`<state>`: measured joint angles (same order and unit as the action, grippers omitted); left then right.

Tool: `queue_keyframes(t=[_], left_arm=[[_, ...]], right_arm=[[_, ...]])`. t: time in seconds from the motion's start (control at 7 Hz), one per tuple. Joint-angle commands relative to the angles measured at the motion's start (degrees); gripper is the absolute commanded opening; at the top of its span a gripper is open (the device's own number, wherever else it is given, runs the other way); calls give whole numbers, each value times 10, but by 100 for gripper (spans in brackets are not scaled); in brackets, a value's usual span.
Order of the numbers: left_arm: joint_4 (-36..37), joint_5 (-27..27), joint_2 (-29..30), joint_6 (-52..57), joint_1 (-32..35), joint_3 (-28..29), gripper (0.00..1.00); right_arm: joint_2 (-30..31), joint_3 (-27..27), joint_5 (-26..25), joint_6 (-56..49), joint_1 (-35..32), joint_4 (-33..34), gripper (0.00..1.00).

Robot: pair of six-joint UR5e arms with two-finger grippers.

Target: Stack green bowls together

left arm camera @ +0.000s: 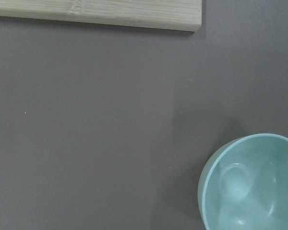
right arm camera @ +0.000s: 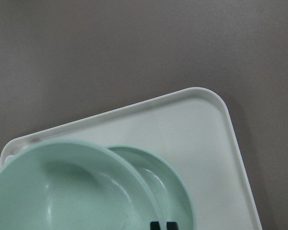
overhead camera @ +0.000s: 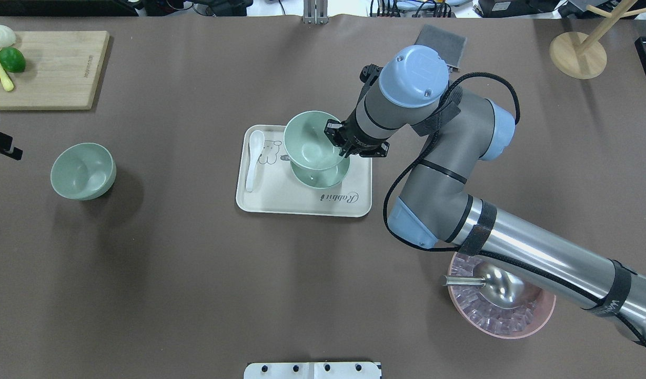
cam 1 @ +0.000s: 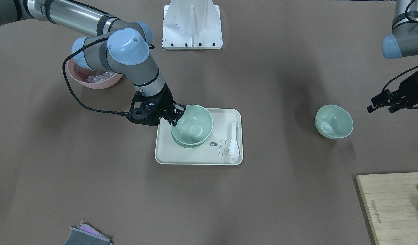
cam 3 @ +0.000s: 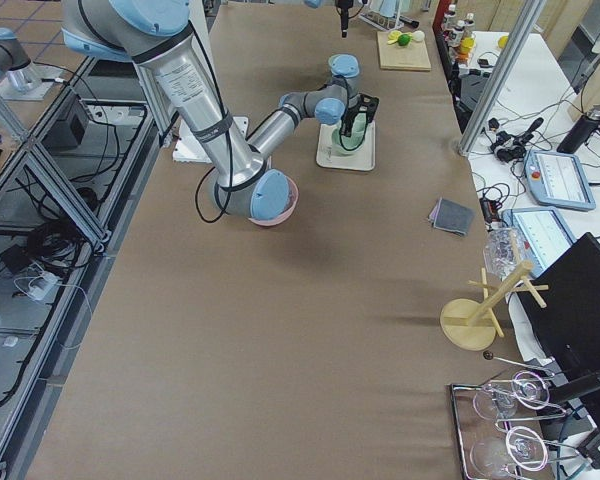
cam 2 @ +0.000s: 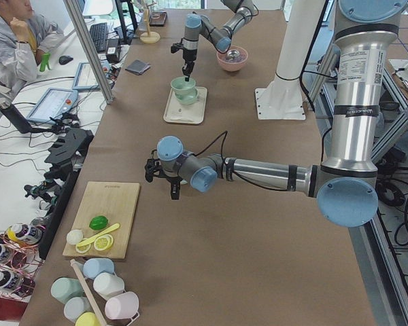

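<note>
My right gripper is shut on the rim of a green bowl, which it holds tilted over a second green bowl standing on the cream tray. I cannot tell whether the two bowls touch. The overhead view shows the held bowl, the lower bowl and the gripper. A third green bowl stands alone on the table and also shows in the left wrist view. My left gripper hovers beside it, open and empty.
A white spoon lies on the tray. A pink bowl with a metal scoop sits under my right arm. A cutting board with fruit, a grey cloth and a wooden stand line the far side.
</note>
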<state>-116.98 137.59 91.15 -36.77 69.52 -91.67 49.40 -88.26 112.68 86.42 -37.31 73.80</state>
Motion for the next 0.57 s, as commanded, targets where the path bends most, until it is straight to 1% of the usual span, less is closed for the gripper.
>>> queue_keyframes(t=[0.0,0.14,0.29,0.43], left_arm=[[0,1,0,-1,0,0,97],[2,1,0,-1,0,-1,97],[6,-2,17,-50,-9,7,97],[4,-15,26,-83,-34,15,97]], right_arm=[[2,0,-3,6,2,-6,41],[3,3,-4,7,2,-7,99],[3,-1,-3,7,2,-8,100],[4,-15,5,6,-11,-3,100]])
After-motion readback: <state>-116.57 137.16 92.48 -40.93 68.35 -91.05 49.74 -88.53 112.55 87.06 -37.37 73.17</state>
